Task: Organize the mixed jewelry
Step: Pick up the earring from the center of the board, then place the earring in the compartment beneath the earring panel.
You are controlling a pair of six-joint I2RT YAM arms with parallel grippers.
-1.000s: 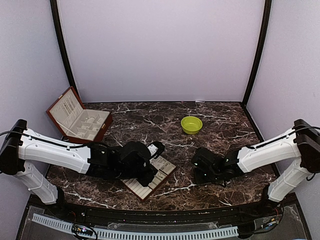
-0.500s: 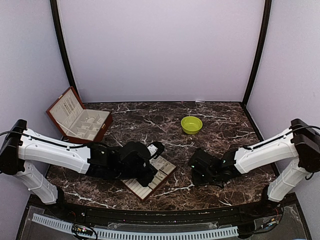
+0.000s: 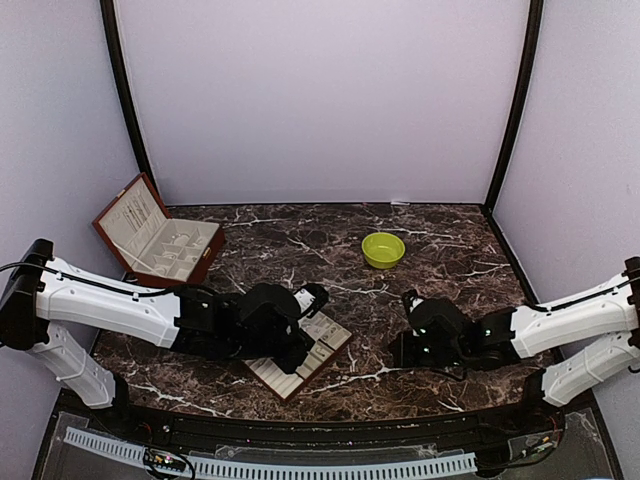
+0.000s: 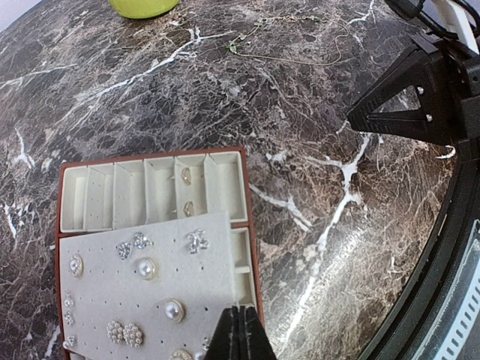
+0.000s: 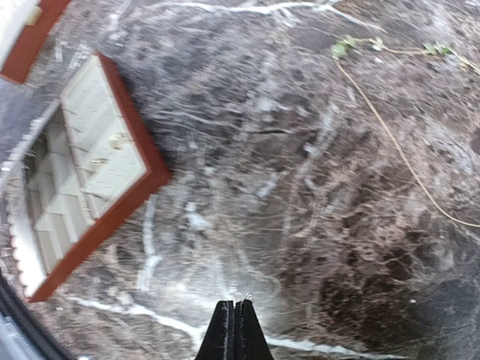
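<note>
Drawn back toward its own side of the marble table (image 3: 300, 235) since a second ago, the right arm now holds its claw higher. The right claw (image 5: 235, 319) has pressed together with a small silvery piece between its fingertips, above open stone. The left arm stays where it was, its left claw (image 4: 238, 330) also pressed together at the near edge of a cream pad (image 4: 97, 300); whether it touches the pad cannot be told. That pad lies tilted over a red-rimmed tray (image 4: 252, 225) and carries pearl and sparkling studs (image 4: 145, 268). Two small pieces (image 4: 185, 176) sit in one of the tray's narrow compartments. A thin chain (image 4: 300, 58) trails loose across the marble, near a green bowl (image 3: 383, 250) and well apart from the tray. An open reddish-brown box (image 3: 160, 240) stands at the far left.
</note>
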